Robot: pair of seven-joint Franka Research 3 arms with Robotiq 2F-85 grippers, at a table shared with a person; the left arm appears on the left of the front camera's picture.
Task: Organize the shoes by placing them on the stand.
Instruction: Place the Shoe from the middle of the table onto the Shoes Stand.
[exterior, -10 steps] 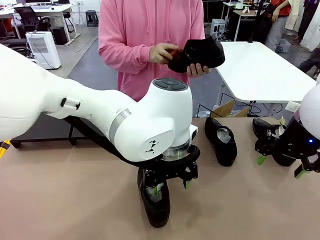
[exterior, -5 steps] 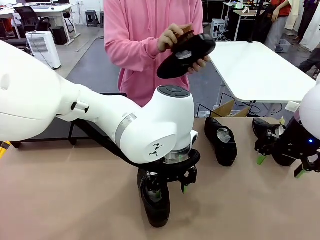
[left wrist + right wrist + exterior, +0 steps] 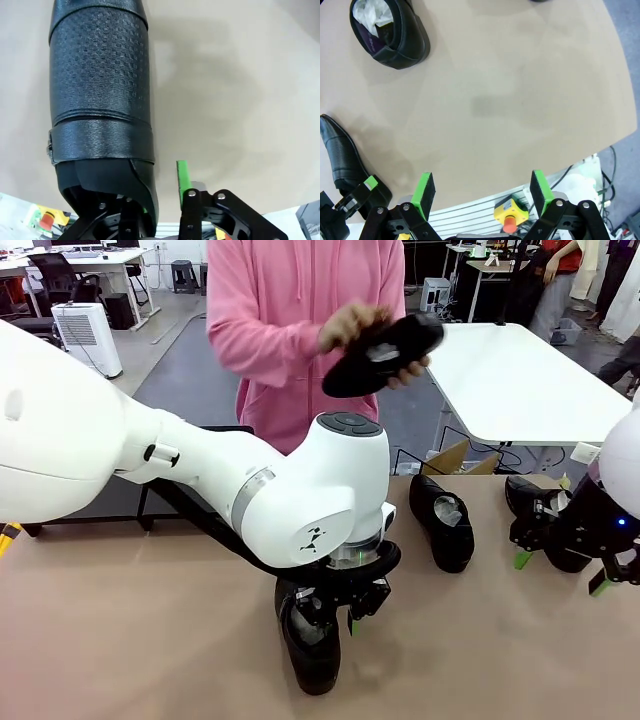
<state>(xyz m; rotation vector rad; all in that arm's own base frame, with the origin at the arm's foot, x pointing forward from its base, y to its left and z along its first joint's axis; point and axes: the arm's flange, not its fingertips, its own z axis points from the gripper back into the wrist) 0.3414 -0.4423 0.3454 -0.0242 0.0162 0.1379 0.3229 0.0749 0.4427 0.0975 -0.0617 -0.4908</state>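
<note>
The left gripper [image 3: 334, 621] is closing astride the heel-end wall of a shoe [image 3: 312, 665]. In the wrist view one pad [image 3: 182, 177] stands just off the leather and the shoe hides the other finger, so nothing is clamped. That shoe lies on the table [image 3: 150, 640] directly under the hand, long axis 12-to-6, heel at 6 toward the robot. The left arm is plainly the nearer one.

At 2 o'clock lies a second shoe [image 3: 446, 530] with paper [image 3: 447, 508] inside. The right gripper [image 3: 560, 573] hangs open and empty, a third shoe [image 3: 533, 502] just beside it at 11. The person's hands [image 3: 352, 325] hold a fourth shoe [image 3: 385, 345].

The stand [image 3: 172, 502] is probably the black framework at 10 o'clock behind the left arm, its top hidden.
</note>
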